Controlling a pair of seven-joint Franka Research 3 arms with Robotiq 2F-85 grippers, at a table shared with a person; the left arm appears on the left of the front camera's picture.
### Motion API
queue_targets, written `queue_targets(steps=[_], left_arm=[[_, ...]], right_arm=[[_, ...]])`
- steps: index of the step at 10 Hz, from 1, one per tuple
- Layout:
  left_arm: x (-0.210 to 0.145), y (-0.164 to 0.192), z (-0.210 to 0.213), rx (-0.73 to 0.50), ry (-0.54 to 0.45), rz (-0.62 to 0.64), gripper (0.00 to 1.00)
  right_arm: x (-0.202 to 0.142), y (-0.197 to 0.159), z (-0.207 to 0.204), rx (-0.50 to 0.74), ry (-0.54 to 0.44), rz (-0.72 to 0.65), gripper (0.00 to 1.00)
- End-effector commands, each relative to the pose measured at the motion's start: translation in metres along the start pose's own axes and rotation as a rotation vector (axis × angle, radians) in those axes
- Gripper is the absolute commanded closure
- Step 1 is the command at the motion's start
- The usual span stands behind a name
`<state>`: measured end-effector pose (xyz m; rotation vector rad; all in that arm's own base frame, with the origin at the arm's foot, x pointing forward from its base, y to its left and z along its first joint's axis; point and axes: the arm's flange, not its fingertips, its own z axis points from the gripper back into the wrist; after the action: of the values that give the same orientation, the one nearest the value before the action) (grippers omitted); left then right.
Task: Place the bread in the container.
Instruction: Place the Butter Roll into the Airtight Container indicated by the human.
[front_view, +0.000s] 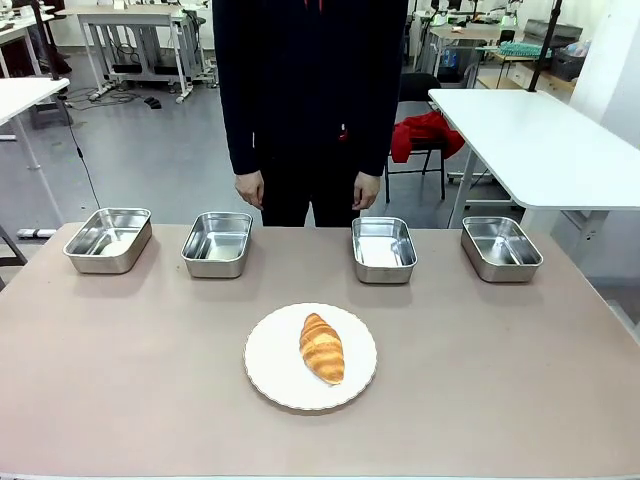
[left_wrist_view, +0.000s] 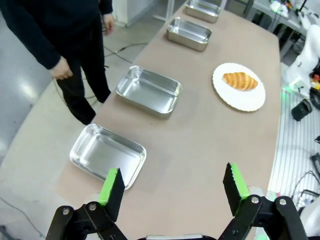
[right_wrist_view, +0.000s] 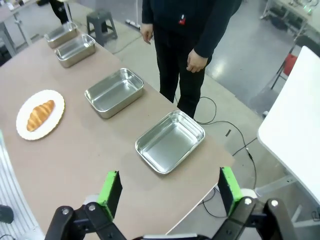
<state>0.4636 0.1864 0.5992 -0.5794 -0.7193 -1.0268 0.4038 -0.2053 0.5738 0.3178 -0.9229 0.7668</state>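
Table (front_view: 500, 380) is carrying white plate (front_view: 270, 375). Person (front_view: 310, 90) is standing beyond plate. Four steel containers (front_view: 217, 243) are sitting in a row betw. plate & person. Bread (front_view: 322, 347) is lying on plate. L gripper (left_wrist_view: 172, 187) & R gripper (right_wrist_view: 170, 192) are hovering well apart from plate, fingers spread wide.

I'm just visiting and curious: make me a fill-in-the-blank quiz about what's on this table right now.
The golden-brown ridged croissant lies on a round white ____.
Beyond it stand ____ shiny rectangular steel pans, all empty.
The left tool and right tool are both ____.
Missing words: plate; four; open.
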Motion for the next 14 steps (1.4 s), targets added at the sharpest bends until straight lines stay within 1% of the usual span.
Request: queue_targets(steps=[1,5,8,11,12,13,14], left_arm=[[0.004,-0.004,-0.003,0.043,-0.031,-0.043,0.0],[0.008,-0.012,0.001,0.078,-0.044,-0.052,0.0],[0.015,-0.027,0.005,0.115,-0.037,-0.046,0.0],[0.024,-0.043,0.01,0.152,-0.025,-0.016,0.0],[0.024,-0.044,0.01,0.158,-0.022,0.015,0.0],[0.024,-0.044,0.01,0.155,-0.019,0.033,0.0],[0.024,-0.045,0.009,0.133,0.006,0.052,0.0]], right_arm=[[0.001,-0.009,0.002,0.009,-0.022,0.024,0.0],[0.003,-0.007,0.012,-0.008,-0.051,0.016,0.0],[0.015,0.008,0.026,-0.035,-0.053,0.02,0.0],[0.023,0.01,0.03,-0.038,-0.057,0.021,0.0],[0.024,0.009,0.03,-0.038,-0.055,0.015,0.0],[0.024,0.008,0.031,-0.039,-0.057,0.01,0.0],[0.024,0.007,0.031,-0.044,-0.052,0.006,0.0]])
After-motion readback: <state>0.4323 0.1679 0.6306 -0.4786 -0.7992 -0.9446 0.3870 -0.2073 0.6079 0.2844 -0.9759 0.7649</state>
